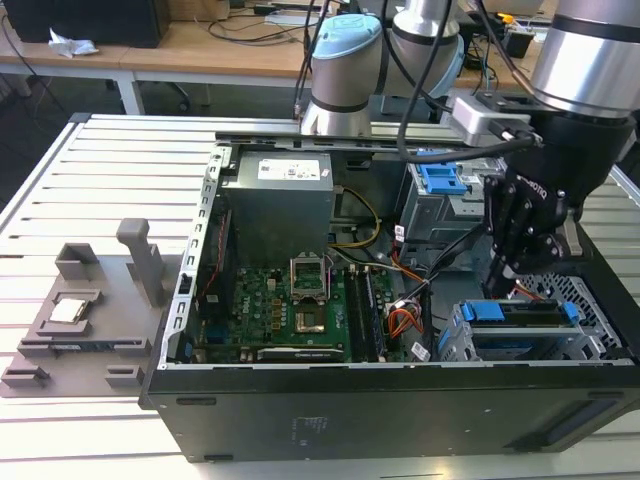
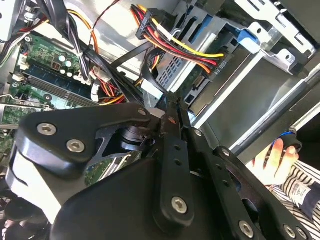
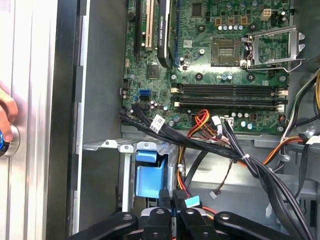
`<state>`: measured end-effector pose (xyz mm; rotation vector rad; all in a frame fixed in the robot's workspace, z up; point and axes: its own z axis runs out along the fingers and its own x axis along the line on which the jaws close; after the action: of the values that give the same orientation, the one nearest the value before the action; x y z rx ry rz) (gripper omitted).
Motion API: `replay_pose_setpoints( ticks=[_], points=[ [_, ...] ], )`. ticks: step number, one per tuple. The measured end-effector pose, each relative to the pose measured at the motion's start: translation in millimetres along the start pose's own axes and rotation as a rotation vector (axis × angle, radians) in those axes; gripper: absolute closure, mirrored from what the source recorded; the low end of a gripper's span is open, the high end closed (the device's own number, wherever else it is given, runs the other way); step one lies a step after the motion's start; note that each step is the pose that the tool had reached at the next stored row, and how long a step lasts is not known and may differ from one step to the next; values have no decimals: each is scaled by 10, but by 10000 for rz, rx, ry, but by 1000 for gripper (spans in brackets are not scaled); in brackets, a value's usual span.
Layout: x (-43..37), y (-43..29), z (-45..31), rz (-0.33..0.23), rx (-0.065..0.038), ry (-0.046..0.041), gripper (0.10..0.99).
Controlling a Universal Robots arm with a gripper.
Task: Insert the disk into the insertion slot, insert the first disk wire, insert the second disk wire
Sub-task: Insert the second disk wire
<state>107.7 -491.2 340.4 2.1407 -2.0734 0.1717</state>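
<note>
The disk (image 1: pixel 522 318), silver in its blue caddy, sits inside the insertion slot (image 1: pixel 585 345), a perforated metal cage at the case's front on the exterior view's right. Its blue end tab (image 3: pixel 149 176) shows in the first wrist view. My black gripper (image 1: pixel 500 272) hangs just above the disk's end that faces the grey bay with the blue latch. Its fingers (image 2: pixel 173 117) are pressed together on a thin black disk wire (image 3: pixel 178 194) with a blue tag. A black connector (image 2: pixel 220 66) with yellow, red and orange wires lies against the disk's end; I cannot tell whether it is seated.
The motherboard (image 1: pixel 290 305) fills the open case's middle, and the power supply (image 1: pixel 278 195) stands behind it. A grey bay with a blue latch (image 1: pixel 442 180) sits beyond the gripper. Black cable bundles (image 3: pixel 225 150) cross beside the cage. A person's hand (image 2: pixel 274 160) rests outside the case.
</note>
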Motion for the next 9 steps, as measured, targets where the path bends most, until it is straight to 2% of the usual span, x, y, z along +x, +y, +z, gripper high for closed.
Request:
replay_pose_setpoints(
  ticks=[5, 9],
  points=[
    [4, -92, -2, -1, -4, -1, 941],
    [8, -94, -1, -1, -5, 0, 941]
  ],
)
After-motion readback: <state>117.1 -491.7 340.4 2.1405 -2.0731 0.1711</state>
